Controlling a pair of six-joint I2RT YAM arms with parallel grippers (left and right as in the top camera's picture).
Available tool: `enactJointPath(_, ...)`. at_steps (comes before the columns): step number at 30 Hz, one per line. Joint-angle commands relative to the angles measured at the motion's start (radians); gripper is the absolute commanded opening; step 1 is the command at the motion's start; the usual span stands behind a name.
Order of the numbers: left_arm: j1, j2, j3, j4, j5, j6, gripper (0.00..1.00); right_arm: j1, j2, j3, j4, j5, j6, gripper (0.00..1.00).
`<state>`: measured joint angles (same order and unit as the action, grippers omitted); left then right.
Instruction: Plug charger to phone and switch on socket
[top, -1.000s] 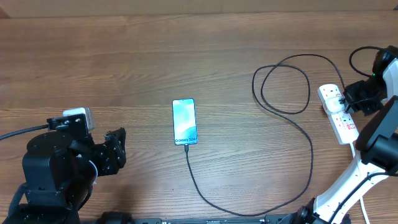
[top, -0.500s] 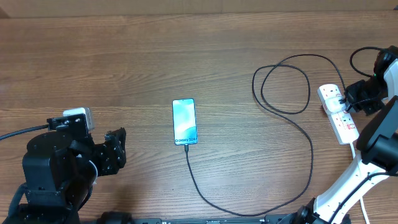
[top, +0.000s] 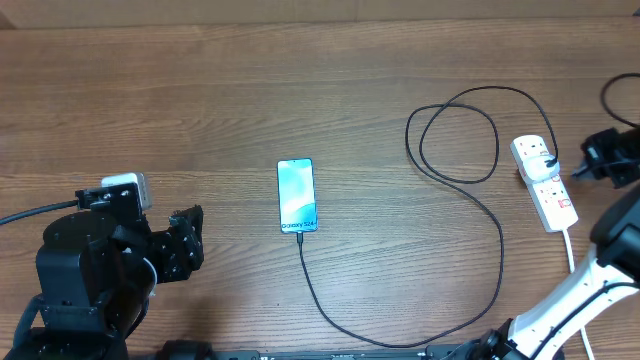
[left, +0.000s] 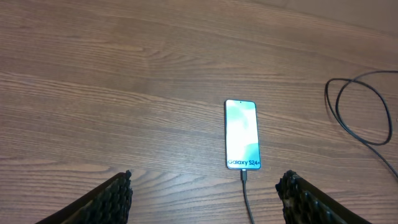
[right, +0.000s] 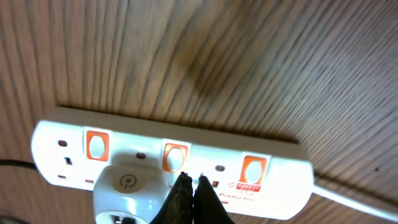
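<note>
The phone (top: 296, 194) lies mid-table with its light blue screen up; it also shows in the left wrist view (left: 242, 134). The charger cable (top: 480, 205) runs from the phone's near end, where its tip (left: 244, 175) sits in the port, loops right and ends at a white plug (right: 127, 186) in the socket strip (top: 543, 182). The strip (right: 273, 174) has orange-red switches (right: 176, 156). My right gripper (right: 192, 182) is shut and empty, just above the strip beside the plug. My left gripper (left: 205, 193) is open and empty, short of the phone.
The strip's white cord (top: 572, 252) runs toward the front edge by the right arm base. The left arm's body (top: 90, 270) sits at the front left. The rest is bare wooden tabletop.
My right gripper has pulled back to the right, off the strip toward the table's right edge. The left arm, phone and cable have not moved.
</note>
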<state>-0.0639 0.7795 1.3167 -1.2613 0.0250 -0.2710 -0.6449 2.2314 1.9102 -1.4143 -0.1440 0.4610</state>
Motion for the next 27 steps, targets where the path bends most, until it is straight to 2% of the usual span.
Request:
enactJointPath(1,-0.004,-0.006,-0.003,0.001,-0.006,0.005,0.72,0.003,0.004,0.003,0.004,-0.068,-0.06,0.04)
enactJointPath(5,-0.004,-0.006,-0.003,-0.001,-0.006,0.005,0.78,0.02,0.004,-0.011,0.014,-0.068,-0.066,0.04)
enactJointPath(6,-0.004,-0.006,-0.003,-0.003,-0.006,0.005,1.0,0.024,0.004,-0.011,0.016,-0.068,-0.066,0.04)
enactJointPath(27,-0.004,-0.006,-0.003,-0.026,-0.006,0.005,1.0,0.043,0.069,-0.012,-0.003,-0.067,-0.071,0.04)
